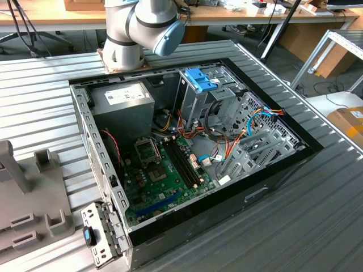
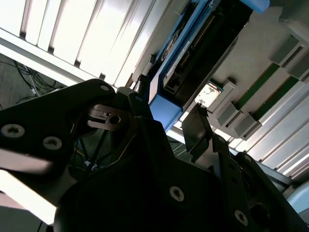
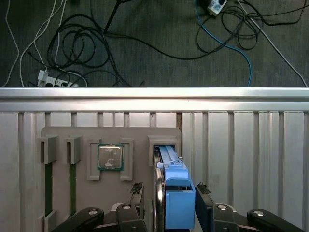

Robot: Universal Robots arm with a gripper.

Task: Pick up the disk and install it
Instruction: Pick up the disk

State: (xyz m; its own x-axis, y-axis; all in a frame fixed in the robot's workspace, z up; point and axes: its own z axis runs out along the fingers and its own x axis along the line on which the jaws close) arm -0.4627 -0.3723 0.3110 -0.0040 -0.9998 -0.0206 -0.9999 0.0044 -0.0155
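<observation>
Ribbed metal table (image 3: 251, 145) — tool (image 3: 170, 187) spread apart, straddling upright disk (image 3: 179, 205).

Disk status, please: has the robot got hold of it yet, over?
Gripper at the disk, grip unclear. Disk on edge in grey holder slot. Chip alongside, apart.

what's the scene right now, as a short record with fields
disk: on edge in a slot of the grey holder, blue rail on its exposed edge
tool: open, one finger on each side of the disk
grey holder: on the ribbed metal table, also holds a processor chip
computer case: open, lying on the table, in the exterior view
task stage: disk not yet lifted out
</observation>
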